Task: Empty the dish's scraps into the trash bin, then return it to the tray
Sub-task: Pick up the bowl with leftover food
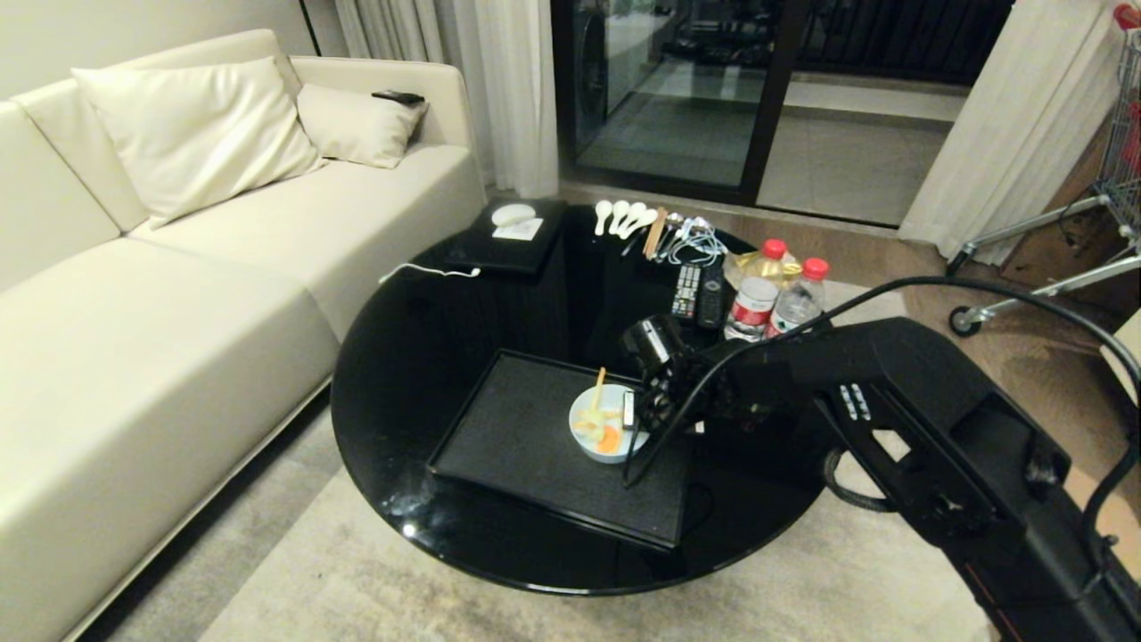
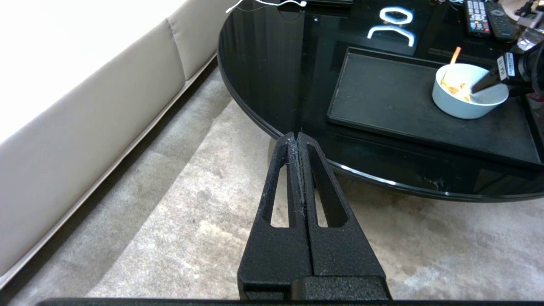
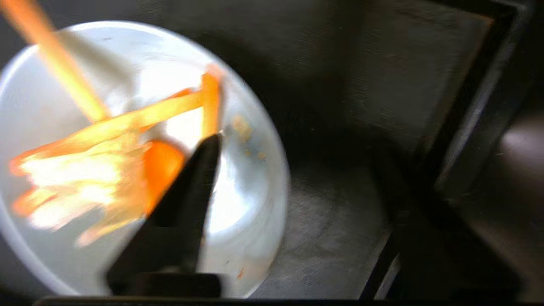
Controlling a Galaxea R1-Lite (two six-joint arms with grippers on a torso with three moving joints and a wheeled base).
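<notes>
The dish (image 1: 588, 448), a small pale bowl, stands on the right part of the black tray (image 1: 517, 437) on the round black table. Orange and pale peel scraps (image 1: 601, 430) lie inside it, and one strip leans over its far rim. My right gripper (image 1: 635, 419) is open at the dish's right rim. One finger (image 3: 187, 199) is inside the dish (image 3: 250, 212) next to the scraps (image 3: 106, 170), the other outside over the tray (image 3: 340, 212). My left gripper (image 2: 297, 135) is shut and empty, parked over the carpet beside the table. The trash bin is out of view.
Behind the tray lie two remotes (image 1: 698, 294), two bottles (image 1: 756, 308), white spoons (image 1: 619, 214) and a flat black slab (image 1: 513, 245). A cream sofa (image 1: 134, 312) runs along the left. A metal cart (image 1: 1070, 232) stands far right.
</notes>
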